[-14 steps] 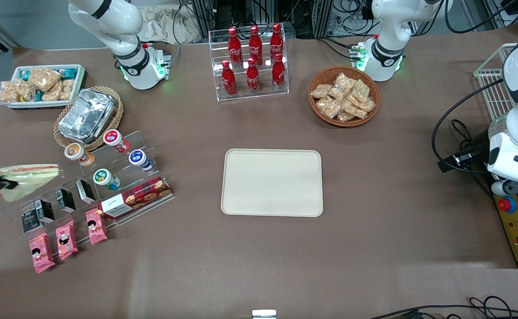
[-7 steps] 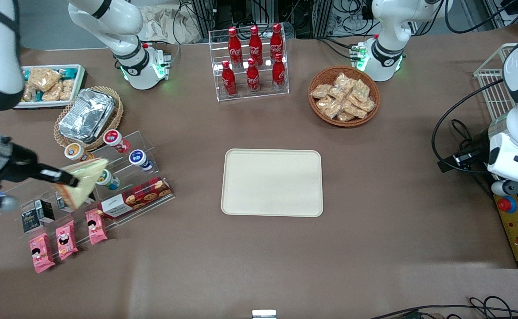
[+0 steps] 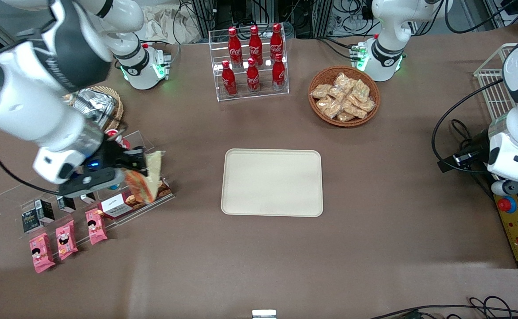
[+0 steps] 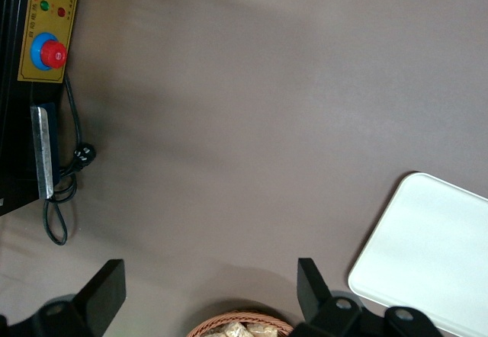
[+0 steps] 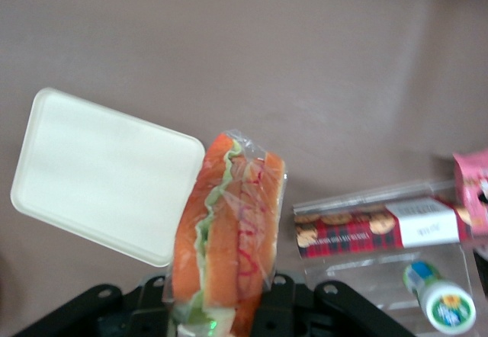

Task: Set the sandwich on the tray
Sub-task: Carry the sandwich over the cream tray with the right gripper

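Toward the working arm's end of the bench (image 3: 259, 257), three pink snack packets (image 3: 66, 239) lie in a row nearest the front camera, with small black boxes (image 3: 41, 212) just above them on a clear stepped display rack (image 3: 148, 141). The gripper (image 3: 137, 163) hangs over that rack, its jaws closed on the sandwich (image 3: 146, 179), which is held off the bench above the red plaid cookie box (image 3: 121, 201). A foil container (image 3: 92, 106) in a wicker holder sits at about 11 o'clock from the gripper, partly hidden by the arm. In the front view the wedge's long axis runs from about 1 o'clock down to 7 o'clock, pale bread upward and the orange cut face toward the camera; in the right wrist view the sandwich (image 5: 229, 230) stands on end in the jaws, its red, orange and green layers showing through the clear wrap. The tray (image 3: 272, 182) lies bare at the bench's middle, at roughly 3 o'clock from the sandwich and well apart from it, with only open bench between. A clear rack of red cola bottles (image 3: 252, 57) stands at 12 o'clock from the tray, and a wicker basket of tan snack packets (image 3: 344, 95) at about 1 o'clock.
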